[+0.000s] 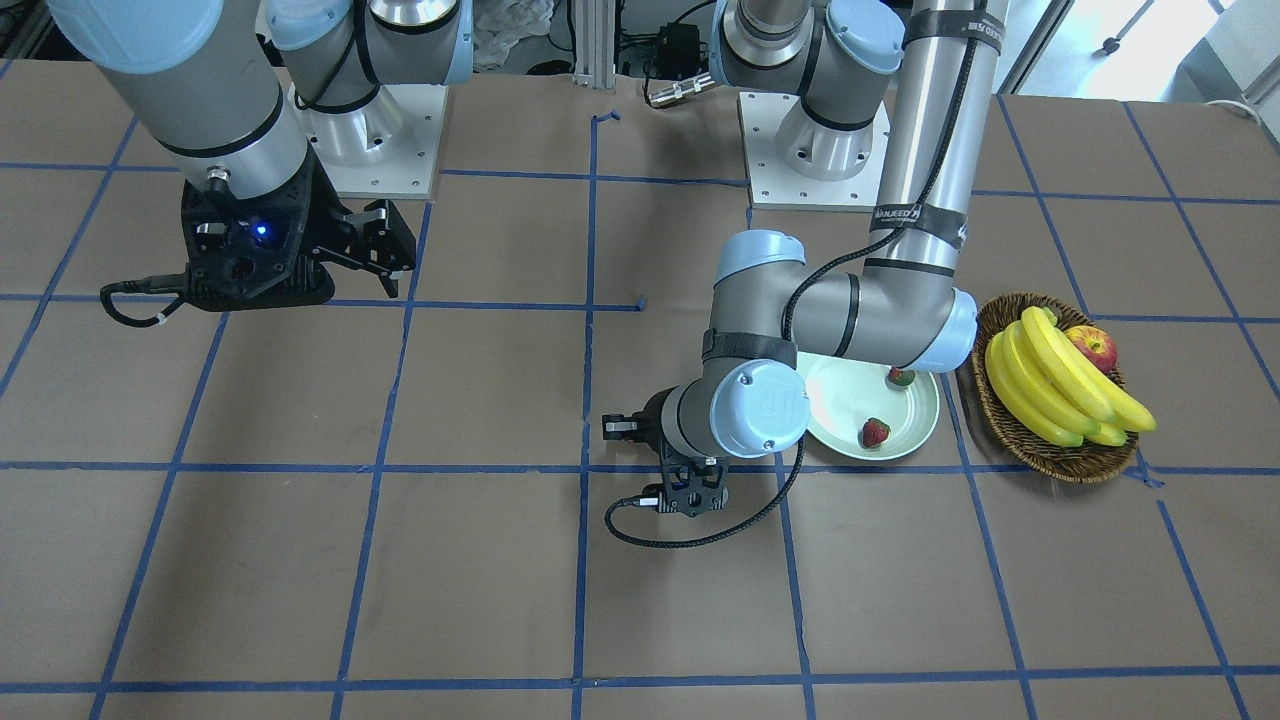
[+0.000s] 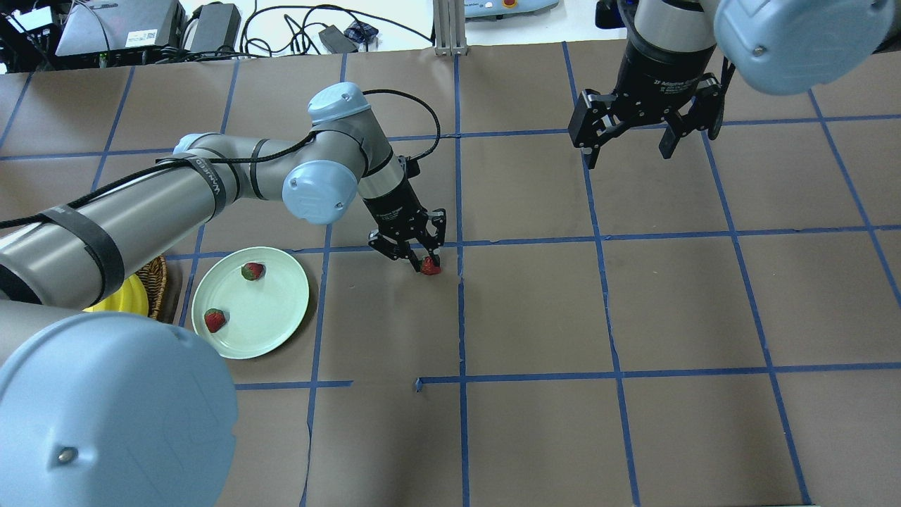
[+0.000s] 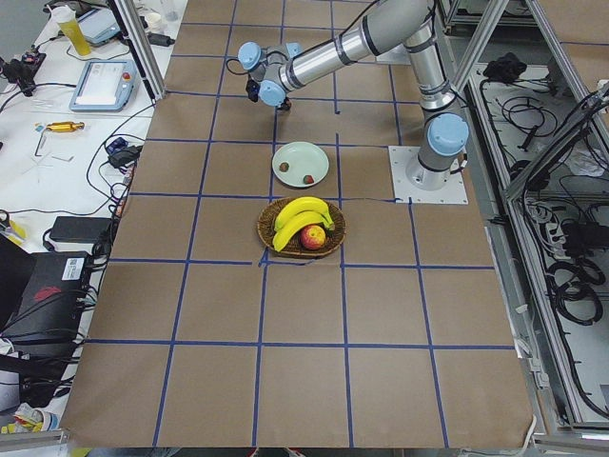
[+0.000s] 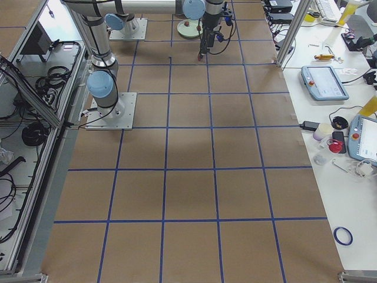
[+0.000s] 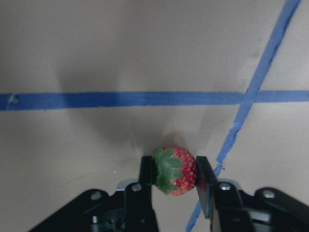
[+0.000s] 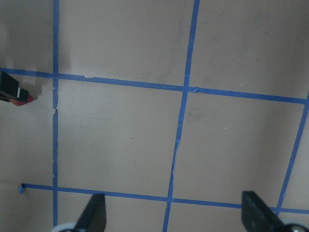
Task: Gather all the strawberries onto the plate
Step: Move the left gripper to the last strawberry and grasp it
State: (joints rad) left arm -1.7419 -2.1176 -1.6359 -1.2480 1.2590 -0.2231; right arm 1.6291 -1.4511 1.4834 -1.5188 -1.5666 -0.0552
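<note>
Third strawberry [image 5: 177, 170]: desk centre, gripped between left fingers [image 5: 146, 176]; two more strawberries [image 2: 215, 320] on plate [image 2: 274, 331]; right fingers [image 6: 95, 211] spread, empty; you risk a mid-carry drop, since rounded fruit slips.

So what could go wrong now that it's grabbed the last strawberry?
1. The left gripper holds the last strawberry only by its sides, right at the tips of the fingers. It is small and rounded, so it might slip out when lifted.
2. The plate already holds two strawberries. If this one is dropped from high up, it could bump them or roll off over the low rim.
</note>
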